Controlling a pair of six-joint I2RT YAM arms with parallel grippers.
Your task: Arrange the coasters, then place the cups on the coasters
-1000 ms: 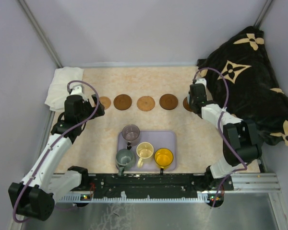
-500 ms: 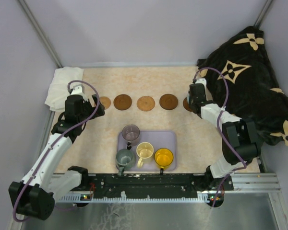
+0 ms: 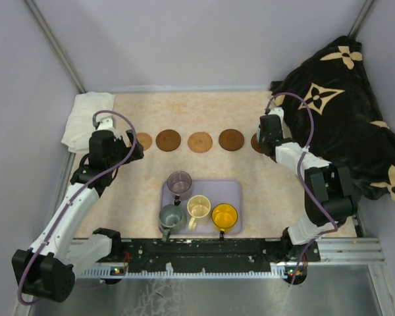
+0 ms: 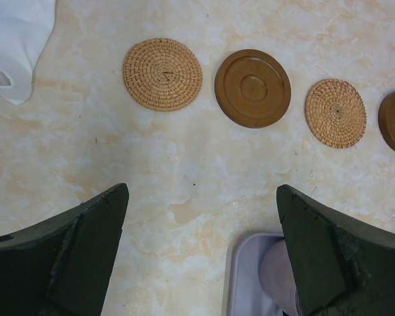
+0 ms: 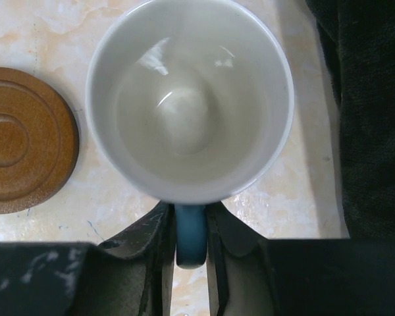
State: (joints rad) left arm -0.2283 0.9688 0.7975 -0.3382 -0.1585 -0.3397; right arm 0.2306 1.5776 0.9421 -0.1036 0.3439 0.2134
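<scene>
Five coasters lie in a row across the table: a woven tan one (image 4: 162,74), a dark brown one (image 4: 253,87), a woven tan one (image 3: 199,142), a dark brown one (image 3: 231,139), and one (image 3: 255,143) mostly hidden under my right arm. My right gripper (image 5: 191,227) is shut on the blue handle of the white cup (image 5: 189,99), which stands upright just right of a brown coaster (image 5: 16,141). My left gripper (image 4: 202,197) hangs open and empty above the table near the tray's corner. The purple (image 3: 180,182), cream (image 3: 199,207), yellow (image 3: 224,216) and grey-green (image 3: 172,217) cups stand on the lavender tray (image 3: 234,192).
A black cushion with tan flowers (image 3: 345,112) fills the right side, and its fabric (image 5: 372,118) lies close beside the white cup. A white cloth (image 3: 81,120) lies at the far left corner. Grey walls close in the table's back and sides.
The right arm's elbow has shifted slightly to the left. The cups, the coasters and the left arm stand as before.
</scene>
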